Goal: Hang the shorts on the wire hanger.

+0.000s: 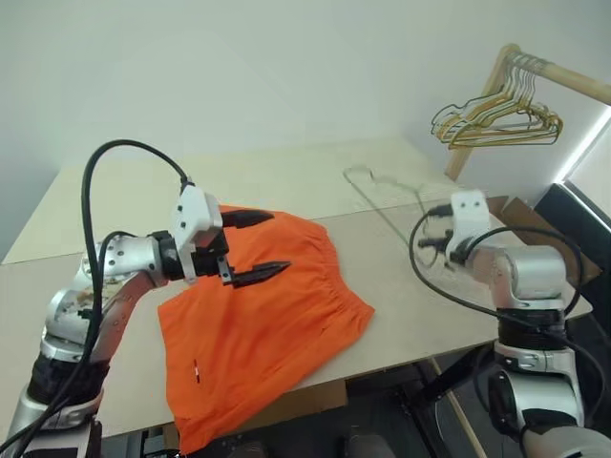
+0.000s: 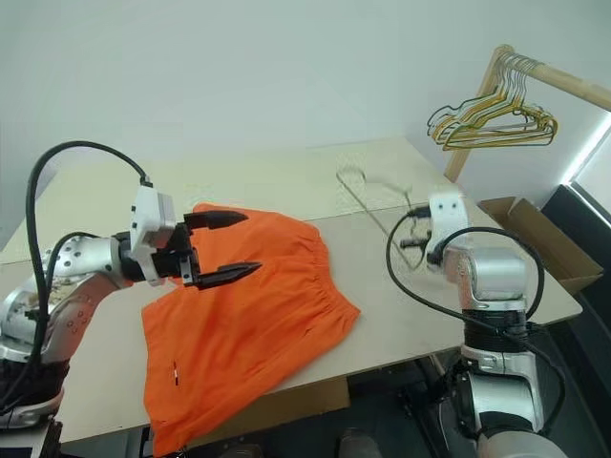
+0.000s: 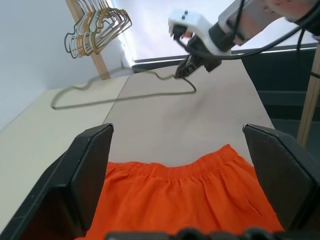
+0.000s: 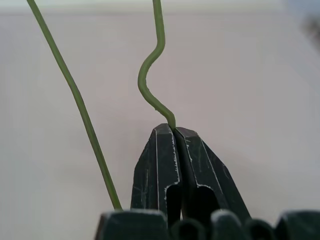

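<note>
The bright orange shorts [image 1: 258, 320] lie spread on the table's near left part, with the waistband toward the right. My left gripper [image 1: 279, 241] hovers just above their upper edge, open, with nothing between its fingers [image 3: 92, 170]. The thin olive-grey wire hanger [image 3: 115, 100] reaches across the table's right half, a rounded end toward the far side. My right gripper [image 4: 174, 129] is shut on a bend of that wire [image 4: 159, 25] at the hanger's near end, and it holds this end above the tabletop [image 1: 427, 239].
A bunch of gold wire hangers [image 1: 496, 119] hangs on a wooden rail at the far right. An open cardboard box [image 2: 535, 239] sits beyond the table's right edge. The pale table [image 1: 286, 176] is bare behind the shorts.
</note>
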`<action>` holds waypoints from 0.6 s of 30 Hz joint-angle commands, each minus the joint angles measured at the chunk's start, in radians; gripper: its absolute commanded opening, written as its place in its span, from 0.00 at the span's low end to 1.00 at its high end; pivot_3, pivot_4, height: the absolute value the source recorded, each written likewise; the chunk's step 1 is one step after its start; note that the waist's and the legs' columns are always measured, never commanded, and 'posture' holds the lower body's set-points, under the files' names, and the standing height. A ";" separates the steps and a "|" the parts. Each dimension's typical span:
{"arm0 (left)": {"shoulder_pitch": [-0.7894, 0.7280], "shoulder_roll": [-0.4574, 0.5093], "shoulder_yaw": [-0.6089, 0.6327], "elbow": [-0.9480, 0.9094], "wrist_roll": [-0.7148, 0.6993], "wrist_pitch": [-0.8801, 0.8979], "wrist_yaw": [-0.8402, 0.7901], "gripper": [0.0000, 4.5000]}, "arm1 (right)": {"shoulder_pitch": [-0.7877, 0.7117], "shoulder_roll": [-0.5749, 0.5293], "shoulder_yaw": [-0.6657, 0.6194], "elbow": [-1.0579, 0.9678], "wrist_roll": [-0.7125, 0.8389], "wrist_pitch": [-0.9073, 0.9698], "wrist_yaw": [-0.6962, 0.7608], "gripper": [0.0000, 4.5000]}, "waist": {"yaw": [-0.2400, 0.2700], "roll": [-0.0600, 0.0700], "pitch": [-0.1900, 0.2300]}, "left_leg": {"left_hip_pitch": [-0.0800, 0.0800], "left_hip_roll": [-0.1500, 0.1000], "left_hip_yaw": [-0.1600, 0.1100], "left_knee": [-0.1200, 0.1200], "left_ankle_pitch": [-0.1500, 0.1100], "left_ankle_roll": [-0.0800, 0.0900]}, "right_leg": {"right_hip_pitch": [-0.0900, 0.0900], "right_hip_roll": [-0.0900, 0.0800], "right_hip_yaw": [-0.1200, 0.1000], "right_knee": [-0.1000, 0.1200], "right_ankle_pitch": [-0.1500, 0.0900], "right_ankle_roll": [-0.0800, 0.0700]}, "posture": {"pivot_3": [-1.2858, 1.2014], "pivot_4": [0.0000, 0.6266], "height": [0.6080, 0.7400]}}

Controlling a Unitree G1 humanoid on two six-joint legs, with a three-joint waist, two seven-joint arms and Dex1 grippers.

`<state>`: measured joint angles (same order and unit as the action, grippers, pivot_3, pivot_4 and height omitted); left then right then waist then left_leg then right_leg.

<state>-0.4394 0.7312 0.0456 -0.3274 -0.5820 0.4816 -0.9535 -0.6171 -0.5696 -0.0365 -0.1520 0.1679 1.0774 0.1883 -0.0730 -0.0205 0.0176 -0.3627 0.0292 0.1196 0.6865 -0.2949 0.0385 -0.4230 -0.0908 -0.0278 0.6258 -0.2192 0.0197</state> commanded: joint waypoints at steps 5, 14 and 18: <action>-0.164 -0.007 0.047 0.169 -0.029 0.013 -0.039 1.00 | 0.127 -0.310 0.198 -0.037 -0.305 -0.870 0.170 0.01 | -0.003 0.000 0.000 | -0.001 -0.002 0.000 0.002 -0.001 0.001 | 0.000 -0.001 -0.001 0.000 -0.001 0.001 | 0.48 0.00 1.00; -0.335 0.029 -0.045 0.415 0.078 -0.032 -0.192 1.00 | 0.087 -0.351 0.146 0.092 -0.298 -1.405 0.288 0.01 | -0.031 -0.001 0.001 | -0.002 0.001 0.000 0.008 -0.001 0.002 | 0.001 0.000 -0.001 0.001 -0.001 0.002 | 0.48 0.00 1.00; -0.367 0.033 -0.116 0.493 0.109 -0.066 -0.353 1.00 | 0.045 -0.325 0.141 0.119 -0.297 -1.452 0.321 0.01 | -0.029 -0.001 0.001 | -0.002 0.002 0.000 0.009 -0.001 0.002 | 0.000 0.000 -0.001 0.001 -0.001 0.002 | 0.47 0.00 1.00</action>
<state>-0.7748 0.7543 -0.0643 0.1588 -0.4852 0.4476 -1.2524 -0.5449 -0.8952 0.1476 -0.0308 -0.1453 -0.3466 0.5037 -0.1018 -0.0215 0.0182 -0.3654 0.0309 0.1197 0.6954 -0.2960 0.0402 -0.4226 -0.0906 -0.0290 0.6271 -0.2198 0.0213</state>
